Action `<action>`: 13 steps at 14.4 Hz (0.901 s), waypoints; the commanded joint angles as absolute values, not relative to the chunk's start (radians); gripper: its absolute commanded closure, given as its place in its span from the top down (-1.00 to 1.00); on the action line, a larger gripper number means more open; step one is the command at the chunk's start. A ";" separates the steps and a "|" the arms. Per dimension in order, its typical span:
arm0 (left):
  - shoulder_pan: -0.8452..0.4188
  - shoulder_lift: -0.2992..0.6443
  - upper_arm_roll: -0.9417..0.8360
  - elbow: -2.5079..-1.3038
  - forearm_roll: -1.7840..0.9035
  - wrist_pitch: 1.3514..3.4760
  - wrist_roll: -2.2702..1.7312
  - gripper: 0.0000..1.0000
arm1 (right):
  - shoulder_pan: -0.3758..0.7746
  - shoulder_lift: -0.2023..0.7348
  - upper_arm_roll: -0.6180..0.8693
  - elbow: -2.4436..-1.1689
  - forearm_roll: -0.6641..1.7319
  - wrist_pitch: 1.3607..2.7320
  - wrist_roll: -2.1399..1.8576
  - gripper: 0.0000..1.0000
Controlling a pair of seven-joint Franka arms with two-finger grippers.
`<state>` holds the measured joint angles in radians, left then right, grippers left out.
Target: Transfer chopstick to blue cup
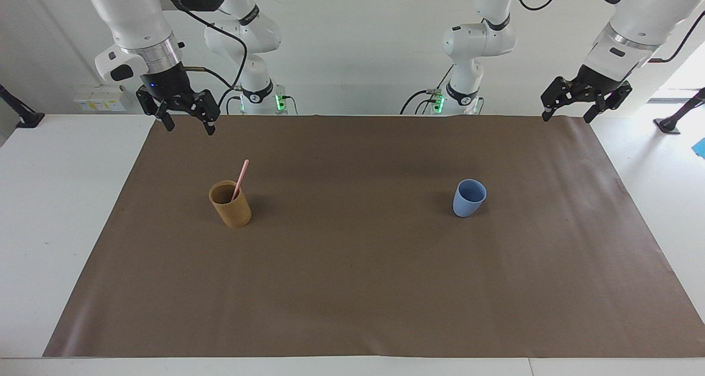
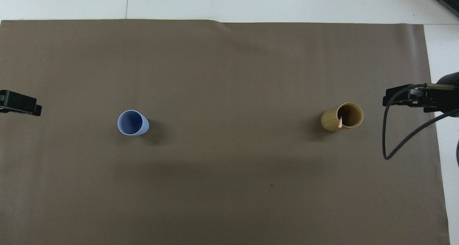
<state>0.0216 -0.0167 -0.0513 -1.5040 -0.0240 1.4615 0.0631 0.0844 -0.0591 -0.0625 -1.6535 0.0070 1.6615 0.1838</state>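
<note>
Right now the pink chopstick (image 1: 240,179) leans inside the tan cup (image 1: 231,204) toward the right arm's end. Well apart stands the blue cup (image 1: 468,198). Both the right gripper (image 1: 189,126) and left gripper (image 1: 567,116) hang open over the brown mat's (image 1: 352,288) corners.

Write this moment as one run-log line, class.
chopstick: in tan cup | blue cup: empty | right tool: open, raised | left tool: open, raised | transfer: not begun
</note>
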 commanded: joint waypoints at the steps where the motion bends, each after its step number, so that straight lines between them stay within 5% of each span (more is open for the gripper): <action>1: 0.040 -0.011 -0.061 -1.491 -0.037 1.456 0.069 1.00 | 0.065 -0.077 -0.064 -1.678 0.023 1.681 0.169 1.00; 5: 0.028 -0.014 -0.060 -1.499 -0.037 1.441 0.049 1.00 | -0.015 -0.077 -0.072 -1.677 0.025 1.678 0.166 1.00; 13: -0.038 -0.037 -0.066 -1.911 -0.038 1.822 -0.030 1.00 | 0.050 -0.072 -0.051 -1.724 -0.003 1.739 0.167 1.00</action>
<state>0.0083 -0.0077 -0.0744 -1.8069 -0.0271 1.7352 0.0326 0.0192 -0.0588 -0.0574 -1.6689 0.0071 1.6785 0.1823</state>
